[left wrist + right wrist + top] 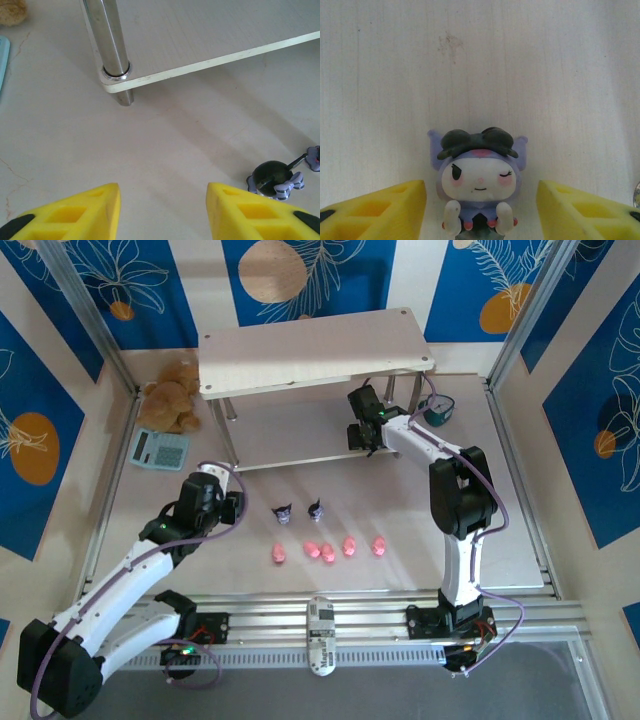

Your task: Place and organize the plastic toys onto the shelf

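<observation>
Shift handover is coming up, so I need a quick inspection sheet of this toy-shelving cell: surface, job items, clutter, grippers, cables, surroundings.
Surface: pale table, no spills seen.
Job's things: five pink pigs in a row and two dark figurines on the table; a third figurine on its back on the lower board of the shelf.
Clutter: plush bear, teal calculator, teal clock.
Grippers: left gripper open, empty, above the table; right gripper open, fingers either side of the third figurine, touching neither side.
Cables: purple cables along both arms, no snag seen.
Surroundings: blue floral panels, metal frame.
</observation>
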Tool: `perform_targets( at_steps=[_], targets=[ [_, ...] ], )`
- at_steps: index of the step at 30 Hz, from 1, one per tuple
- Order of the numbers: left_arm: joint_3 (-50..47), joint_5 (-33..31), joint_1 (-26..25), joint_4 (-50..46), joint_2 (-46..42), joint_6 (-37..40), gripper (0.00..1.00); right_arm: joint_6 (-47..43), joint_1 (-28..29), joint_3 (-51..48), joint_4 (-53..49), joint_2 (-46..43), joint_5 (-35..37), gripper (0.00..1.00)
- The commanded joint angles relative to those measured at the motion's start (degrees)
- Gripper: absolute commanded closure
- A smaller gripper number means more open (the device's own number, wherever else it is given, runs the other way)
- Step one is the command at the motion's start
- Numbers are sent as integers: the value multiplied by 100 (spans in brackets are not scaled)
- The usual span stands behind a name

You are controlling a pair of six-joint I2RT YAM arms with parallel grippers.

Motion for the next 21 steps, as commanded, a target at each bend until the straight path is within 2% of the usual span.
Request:
perform_targets(
  at_steps=[1, 7, 14, 21],
  targets=[
    [229, -1, -44, -98, -73, 86, 51, 23, -79, 236, -11, 52, -56, 36],
    [229, -14, -41, -161, -155, 116, 51, 77, -52, -12, 52, -387, -127, 33],
    [185, 294, -64, -316, -209, 209, 53, 174, 247, -908, -224, -1598, -168, 32],
    [41, 704, -505, -198, -158, 141, 52, 636, 523, -1859, -772, -2693, -405, 32]
  ],
)
